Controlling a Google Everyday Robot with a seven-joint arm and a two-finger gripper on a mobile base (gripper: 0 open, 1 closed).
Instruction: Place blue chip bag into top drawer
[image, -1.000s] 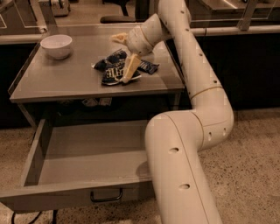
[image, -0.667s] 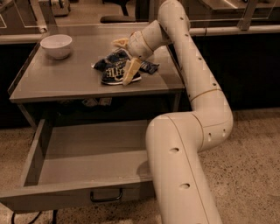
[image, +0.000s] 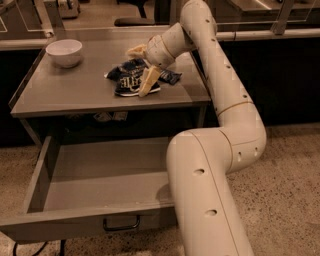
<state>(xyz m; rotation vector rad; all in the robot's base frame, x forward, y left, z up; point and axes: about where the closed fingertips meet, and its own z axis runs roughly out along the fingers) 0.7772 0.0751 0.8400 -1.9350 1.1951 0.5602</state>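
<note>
The blue chip bag (image: 129, 80) lies crumpled on the grey table top (image: 65, 92), right of centre. My gripper (image: 141, 66) hangs just over the bag's right part, coming in from the right. Its fingers are spread apart: one fingertip (image: 135, 50) is behind the bag and the other (image: 147, 83) rests at the bag's front edge. The bag still lies on the table. The top drawer (image: 75, 220) is pulled wide open below the table, and its inside shows nothing. Its dark bar handle (image: 121, 223) is on the front panel.
A white bowl (image: 64, 52) stands at the table's back left. My arm (image: 215, 165) bends down in front of the drawer's right part and hides it. Speckled floor lies around the table. A railing and dark counters run behind.
My gripper has sunk slightly toward the bag. The bag and the drawer have not moved.
</note>
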